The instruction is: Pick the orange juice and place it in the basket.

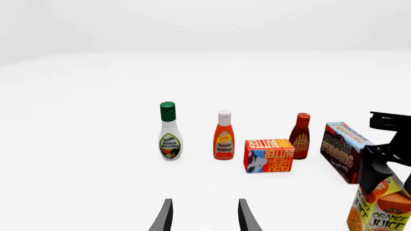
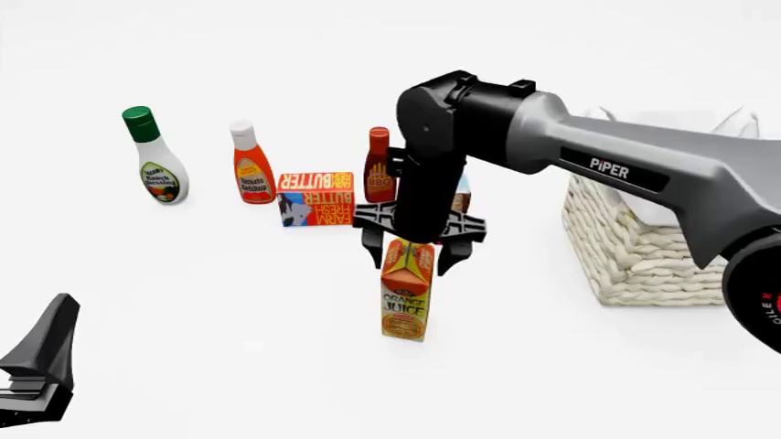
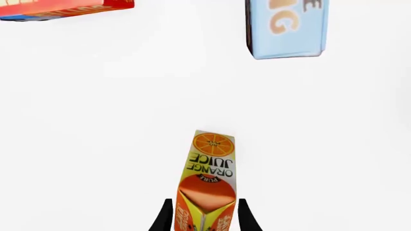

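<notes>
The orange juice is a tall orange and yellow gable-top carton, standing upright on the white table in front of the other groceries. My right gripper reaches down over it, open, with one finger on each side of the gable top. The right wrist view shows the carton between the fingers with small gaps on both sides. The carton also shows in the left wrist view. The basket, cream-white wicker with white cloth lining, stands at the right. My left gripper is open and empty at the near left.
Behind the carton stand, in a row, a ranch dressing bottle, a ketchup bottle, the flat butter box and a BBQ sauce bottle. The chocolate pudding box lies mostly behind my right arm in the front view.
</notes>
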Controlling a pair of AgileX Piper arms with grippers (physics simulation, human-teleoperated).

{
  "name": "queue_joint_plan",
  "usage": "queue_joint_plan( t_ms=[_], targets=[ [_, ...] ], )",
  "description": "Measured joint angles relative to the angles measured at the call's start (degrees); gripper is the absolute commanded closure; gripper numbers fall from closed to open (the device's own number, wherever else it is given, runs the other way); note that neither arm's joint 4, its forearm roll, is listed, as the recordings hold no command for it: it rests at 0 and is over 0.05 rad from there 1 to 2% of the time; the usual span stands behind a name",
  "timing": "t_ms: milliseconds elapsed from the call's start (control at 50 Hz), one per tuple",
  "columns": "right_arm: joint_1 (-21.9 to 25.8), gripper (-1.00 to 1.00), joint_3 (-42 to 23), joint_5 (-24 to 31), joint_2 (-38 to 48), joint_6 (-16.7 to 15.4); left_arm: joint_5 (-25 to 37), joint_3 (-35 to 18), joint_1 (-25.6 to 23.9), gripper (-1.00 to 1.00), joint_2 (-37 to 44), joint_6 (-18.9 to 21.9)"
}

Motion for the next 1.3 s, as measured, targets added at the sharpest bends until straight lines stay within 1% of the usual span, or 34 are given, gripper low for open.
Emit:
queue_joint_plan(
  t_ms=[60, 80, 460, 740, 860, 1180, 1220, 1300],
  targets=[
    [0.0, -1.00, -0.1, 0.0, 0.2, 0.1, 0.0, 0.0, 0.0, -1.00, 0.0, 0.0],
    [0.0, 1.00, -0.1, 0.0, 0.2, 0.1, 0.0, 0.0, 0.0, -1.00, 0.0, 0.0],
    [0.8, 1.00, -0.5, 0.0, 0.4, 0.5, 0.0, 0.0, 0.0, -1.00, 0.0, 0.0],
    [4.4, 1.00, -1.2, 0.0, -1.9, 2.5, 0.0, 0.0, 0.0, -1.00, 0.0, 0.0],
    [5.2, 1.00, -1.5, 0.0, -3.0, 2.5, 0.0, 0.0, 0.0, -1.00, 0.0, 0.0],
    [6.2, 1.00, -2.2, 0.0, -5.4, 0.0, 0.0, 0.0, 0.0, -1.00, 0.0, 0.0],
    [6.2, 1.00, -2.0, 0.0, -5.7, -0.6, 0.0, 0.0, 0.0, -1.00, 0.0, 0.0],
    [5.2, 1.00, -1.6, 0.0, -6.0, -2.9, 0.0, 0.0, 0.0, -1.00, 0.0, 0.0]
  ],
)
